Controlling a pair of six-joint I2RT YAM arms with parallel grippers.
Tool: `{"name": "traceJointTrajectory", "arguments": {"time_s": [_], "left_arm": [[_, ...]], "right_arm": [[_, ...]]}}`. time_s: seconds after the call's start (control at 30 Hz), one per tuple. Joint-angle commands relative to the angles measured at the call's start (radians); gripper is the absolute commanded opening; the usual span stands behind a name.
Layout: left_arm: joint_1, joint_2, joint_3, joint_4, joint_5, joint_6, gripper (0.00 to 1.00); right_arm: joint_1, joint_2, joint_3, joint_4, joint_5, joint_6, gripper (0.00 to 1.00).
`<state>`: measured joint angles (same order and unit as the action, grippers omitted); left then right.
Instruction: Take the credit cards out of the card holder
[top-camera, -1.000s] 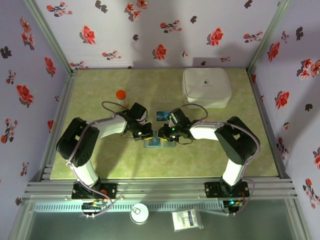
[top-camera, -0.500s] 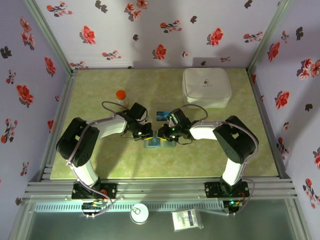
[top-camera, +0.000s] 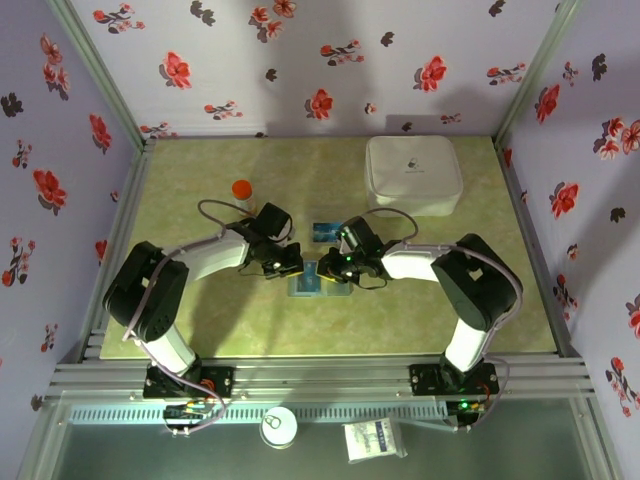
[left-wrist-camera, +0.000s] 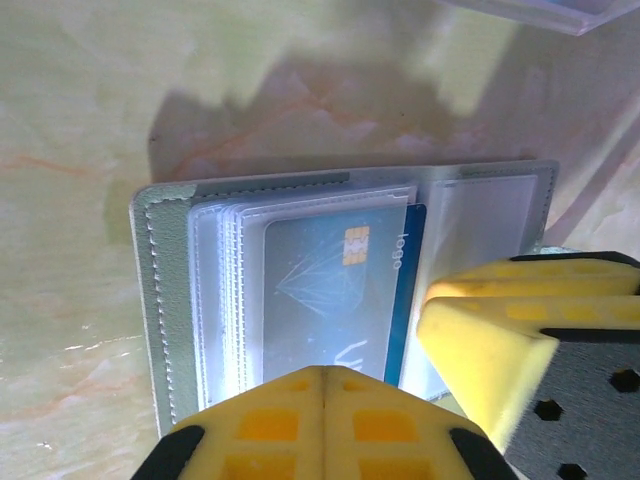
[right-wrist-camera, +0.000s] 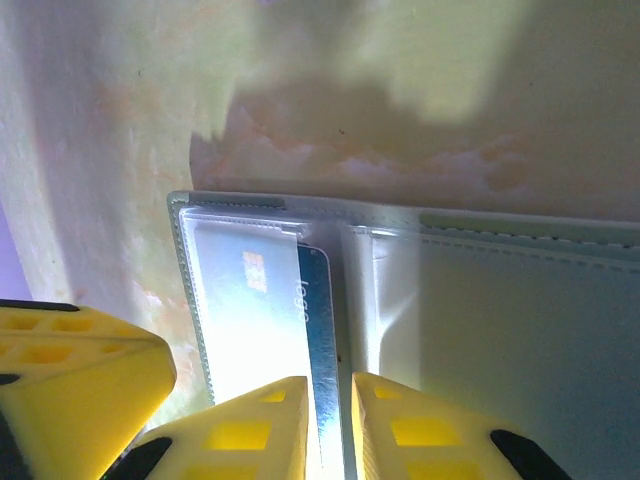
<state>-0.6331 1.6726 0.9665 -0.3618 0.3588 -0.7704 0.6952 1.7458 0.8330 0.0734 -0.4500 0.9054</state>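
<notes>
The card holder (top-camera: 318, 284) is laid open on the green surface (top-camera: 200, 320), near the middle and between the two arms, with its two panels side by side. In the left wrist view a blue card (left-wrist-camera: 330, 290) with a gold chip is seen inside the clear sleeve of one panel. One long edge of it is exposed beyond the sleeve, on the side towards the fold.

The right hand (right-wrist-camera: 328, 388) is part open at that card: the exposed edge lies in the narrow gap between its two yellow fingers. The left hand (left-wrist-camera: 325, 385) is shut, its fingers met along a seam with nothing seen between them. It is set over the near edge of the panel that carries the card; whether it is pressed onto the holder cannot be told. The two hands are placed just beside each other over the holder.

A second card (top-camera: 325, 230), blue-teal, is laid flat on the surface just behind the holder and apart from it. A small bottle (top-camera: 241, 192) with an orange cap is stood farther back on the left. A white rounded case (top-camera: 413, 173) is set at the back, right of centre, well apart from the holder.
</notes>
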Motion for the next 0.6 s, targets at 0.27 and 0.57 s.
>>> {"name": "traceJointTrajectory", "arguments": {"time_s": [0.27, 0.57], "left_arm": [[-0.002, 0.036, 0.006, -0.057, -0.036, 0.042, 0.00], [-0.002, 0.040, 0.009, -0.056, -0.038, 0.042, 0.00]], "right_arm": [[-0.003, -0.032, 0.014, -0.016, -0.005, -0.012, 0.19], [0.001, 0.015, 0.014, 0.067, -0.068, 0.024, 0.19]]}}
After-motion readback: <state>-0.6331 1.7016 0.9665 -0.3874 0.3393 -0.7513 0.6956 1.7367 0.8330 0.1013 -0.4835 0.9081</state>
